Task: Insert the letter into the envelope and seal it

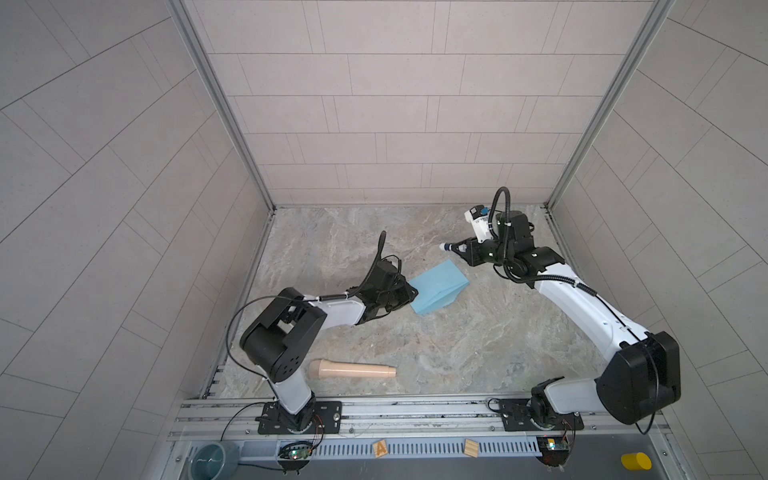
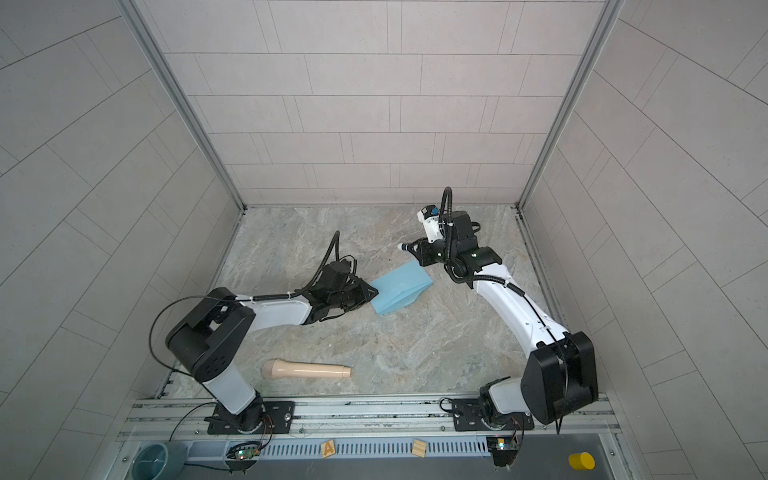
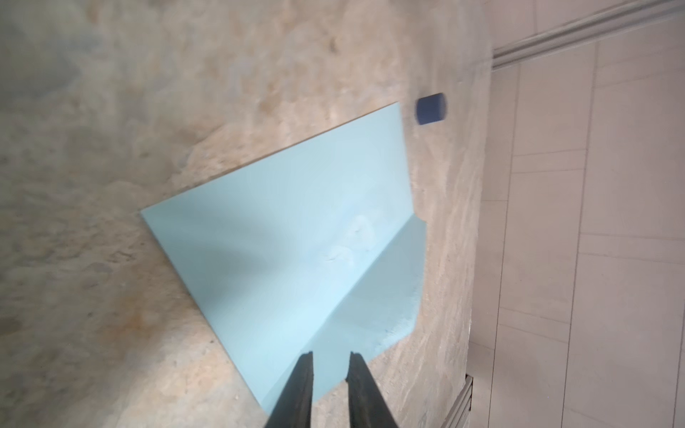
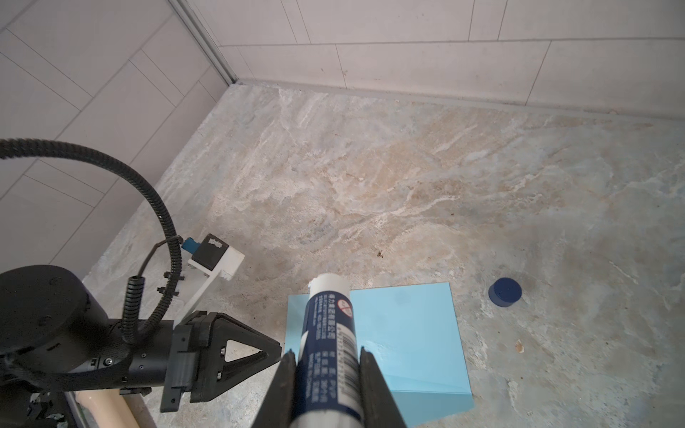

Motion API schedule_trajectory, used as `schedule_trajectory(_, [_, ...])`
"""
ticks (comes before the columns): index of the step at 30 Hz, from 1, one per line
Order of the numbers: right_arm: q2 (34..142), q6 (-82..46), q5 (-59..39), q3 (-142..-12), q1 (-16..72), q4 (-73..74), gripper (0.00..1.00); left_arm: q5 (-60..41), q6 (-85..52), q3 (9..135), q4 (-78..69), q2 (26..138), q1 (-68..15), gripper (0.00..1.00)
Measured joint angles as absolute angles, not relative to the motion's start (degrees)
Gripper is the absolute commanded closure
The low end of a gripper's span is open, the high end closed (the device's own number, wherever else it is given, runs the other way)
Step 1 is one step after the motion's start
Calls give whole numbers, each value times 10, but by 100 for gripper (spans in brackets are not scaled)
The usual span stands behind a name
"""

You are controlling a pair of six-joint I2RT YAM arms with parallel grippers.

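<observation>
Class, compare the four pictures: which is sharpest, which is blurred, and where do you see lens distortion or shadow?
Left wrist view: soft all over, the envelope hazy and the blue cap smeared. Right wrist view: sharpest, print on the glue stick crisp. Both top views: wide lens splays the side walls outward; light even, shadows faint.

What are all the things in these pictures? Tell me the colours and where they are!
envelope: one, light blue, middle of the table
glue stick: one, white and dark blue, held in the right tool
cap: one, dark blue, on the table near the envelope, not touching it
microphone-shaped thing: one, beige, lying at the table's front
wooden blocks: two, tan, front rail; one shows an A
bowl: one, teal, front left
cylinder: one, yellow, front right
table: one, marbled grey-beige
left tool: one, black, open, at the envelope's edge
right tool: one, black, shut on the glue stick
</observation>
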State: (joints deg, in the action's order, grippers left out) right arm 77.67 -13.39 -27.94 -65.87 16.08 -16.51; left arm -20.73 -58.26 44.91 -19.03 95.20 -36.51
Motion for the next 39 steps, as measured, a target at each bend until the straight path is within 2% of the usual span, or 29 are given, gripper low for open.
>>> schedule_trajectory(8, [703, -217, -317, -580, 161, -24, 100, -183, -540, 460, -161, 782, -365, 57])
schedule_trajectory(11, [694, -270, -332, -548, 161, 50, 100, -178, -521, 460, -160, 728, -365, 44])
schedule_trajectory(21, [693, -465, -358, -486, 161, 270, 100, -155, -487, 423, -238, 588, -365, 18])
schedule_trajectory(31, [710, -659, -352, -449, 185, 486, 100, -165, -458, 401, -309, 573, -365, 11])
schedule_trajectory(39, [721, -735, -316, -435, 224, 561, 100, -167, -451, 379, -391, 580, -365, 10])
